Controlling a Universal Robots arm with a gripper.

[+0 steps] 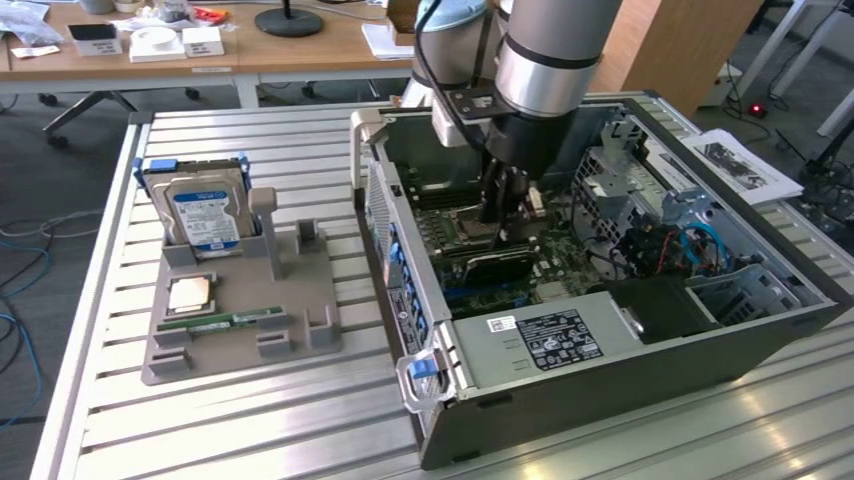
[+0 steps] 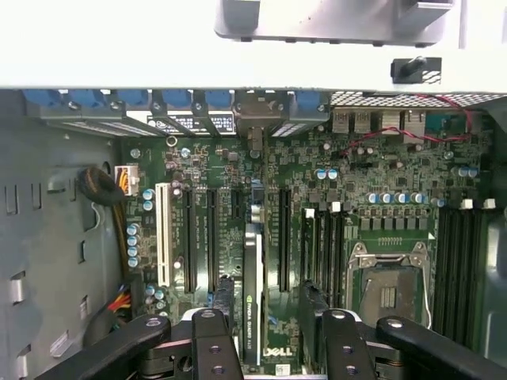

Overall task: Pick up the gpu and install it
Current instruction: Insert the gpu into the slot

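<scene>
Hand (image 2: 265, 317): jaws spread wide, straddling the gpu (image 2: 252, 293) without clamping it.
Gpu: upright on the motherboard (image 2: 364, 237), lower centre of the wrist frame.
Technique: judged best pressed straight down, edge aligned with slot.

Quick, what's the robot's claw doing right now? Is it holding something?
Gripper: open, one finger on each side of the gpu, which stands on edge on the motherboard; it does not look clamped on it.

Slatted table (image 1: 267, 420) (case (image 1: 641, 370), tray (image 1: 227, 350))
</scene>
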